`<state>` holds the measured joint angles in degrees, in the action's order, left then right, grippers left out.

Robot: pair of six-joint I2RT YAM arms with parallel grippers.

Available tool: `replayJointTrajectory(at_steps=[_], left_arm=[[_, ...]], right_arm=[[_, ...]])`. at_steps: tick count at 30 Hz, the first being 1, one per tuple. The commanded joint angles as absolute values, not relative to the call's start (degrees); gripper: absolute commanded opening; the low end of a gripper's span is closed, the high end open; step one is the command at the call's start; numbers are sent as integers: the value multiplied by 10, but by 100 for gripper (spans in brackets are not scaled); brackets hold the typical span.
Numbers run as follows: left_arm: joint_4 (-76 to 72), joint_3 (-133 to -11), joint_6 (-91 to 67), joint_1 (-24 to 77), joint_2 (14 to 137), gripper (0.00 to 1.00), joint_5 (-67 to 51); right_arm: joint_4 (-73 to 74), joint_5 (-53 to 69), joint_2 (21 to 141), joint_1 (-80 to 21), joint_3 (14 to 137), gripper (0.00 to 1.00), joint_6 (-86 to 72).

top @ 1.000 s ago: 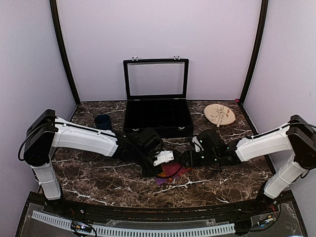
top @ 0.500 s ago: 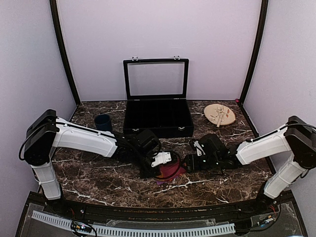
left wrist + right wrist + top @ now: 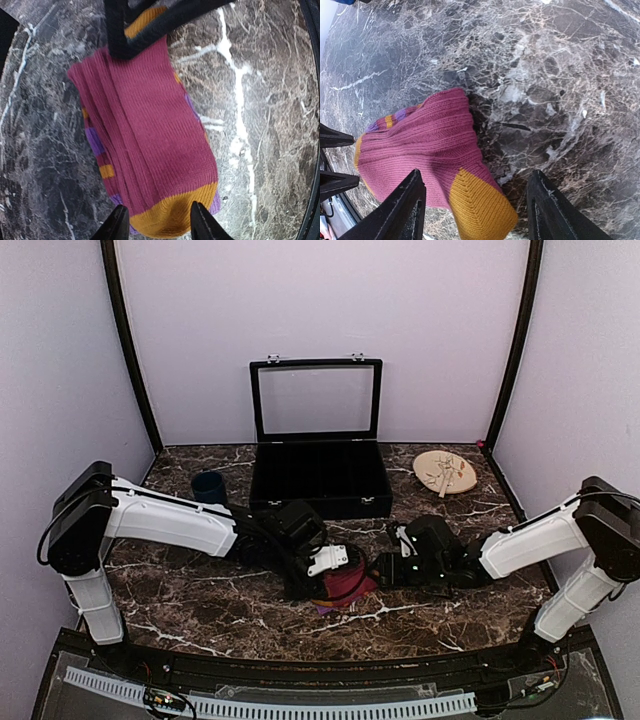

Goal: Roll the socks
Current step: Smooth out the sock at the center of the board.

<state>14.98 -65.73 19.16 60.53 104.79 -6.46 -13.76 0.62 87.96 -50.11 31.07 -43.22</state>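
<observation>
From the top view, the two arms reach towards each other over the marble table, and they meet a little in front of its middle. The maroon sock lies there in a folded bundle on the table top, with the left gripper directly over its left part. The right gripper is just beside its right edge. In this view it cannot be told how wide the jaws of either one stand. Behind them an open black case stands with its lid upright. A dark blue cup is to the left of the case, and a round wooden plate is to its right, near the back corner.

In the left wrist view, the maroon sock lies flat on the marble, folded along its length, with purple and orange bands showing at one side. Its orange end is between the two fingertips of the left gripper. The jaws stand partly apart, and no pinch on the fabric is seen.

In the right wrist view, the right gripper has its jaws wide apart and holds nothing. The maroon sock rests on the table, and its orange part comes into the gap between the two fingers without being pressed by them
</observation>
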Motion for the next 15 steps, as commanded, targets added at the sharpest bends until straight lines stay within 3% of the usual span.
replayJointTrajectory(at_steps=[1,15], left_arm=[[160,-691,174,602,1000,44,-69],[152,-720,141,603,1056,44,-94]], right_arm=[[-133,1,880,-517,296,63,-447],[-146,-31,863,-534,253,57,-492]])
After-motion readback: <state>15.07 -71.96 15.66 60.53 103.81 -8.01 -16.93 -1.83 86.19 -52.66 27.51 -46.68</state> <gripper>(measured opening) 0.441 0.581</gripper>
